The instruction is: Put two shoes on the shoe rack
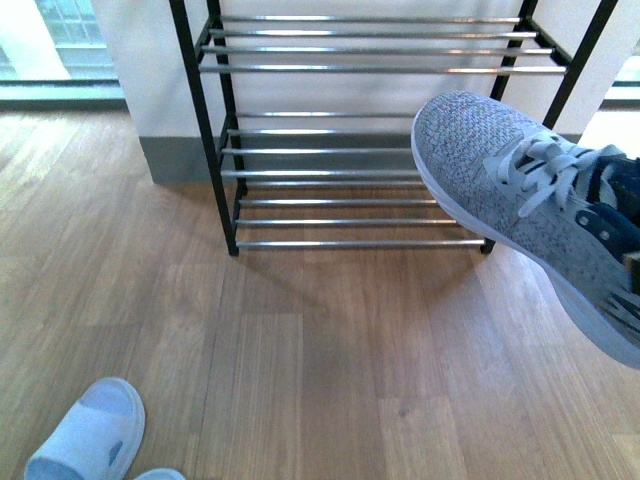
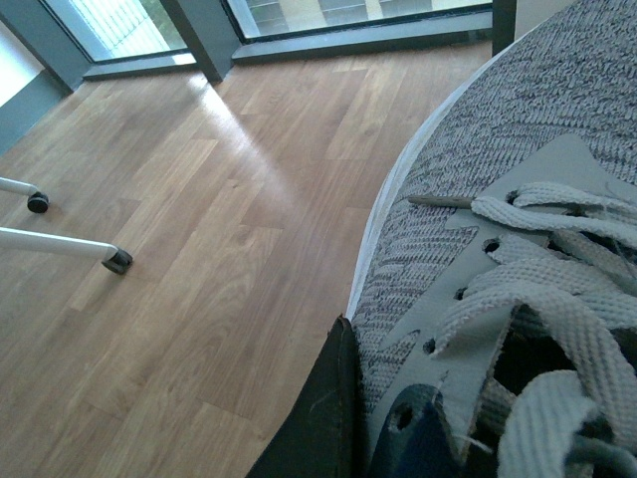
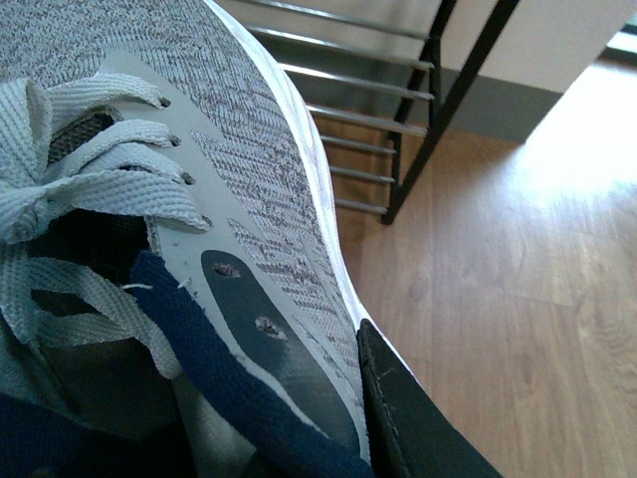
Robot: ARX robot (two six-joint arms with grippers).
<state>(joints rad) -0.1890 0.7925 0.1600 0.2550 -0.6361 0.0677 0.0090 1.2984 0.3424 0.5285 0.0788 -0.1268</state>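
In the front view a grey knit sneaker [image 1: 520, 200] with a white sole hangs in the air at the right, its toe pointing up and left at the shoe rack [image 1: 212, 150]. My right gripper [image 3: 299, 423] is shut on this sneaker [image 3: 249, 179] at the collar, with one black finger [image 3: 413, 423] outside against the sole edge. The rack's lower bars [image 3: 368, 119] lie just beyond the toe. My left gripper [image 2: 393, 438] is shut on another grey sneaker [image 2: 557, 119], one dark finger [image 2: 318, 418] pressed to its side. That sneaker is over bare floor and out of the front view.
Two pale blue slides [image 1: 95, 435] [image 1: 160, 474] lie on the wooden floor at the near left. White chair legs with casters [image 2: 117, 261] stand beside the left arm. A window frame [image 2: 204, 40] and a grey skirting [image 1: 175, 158] line the walls.
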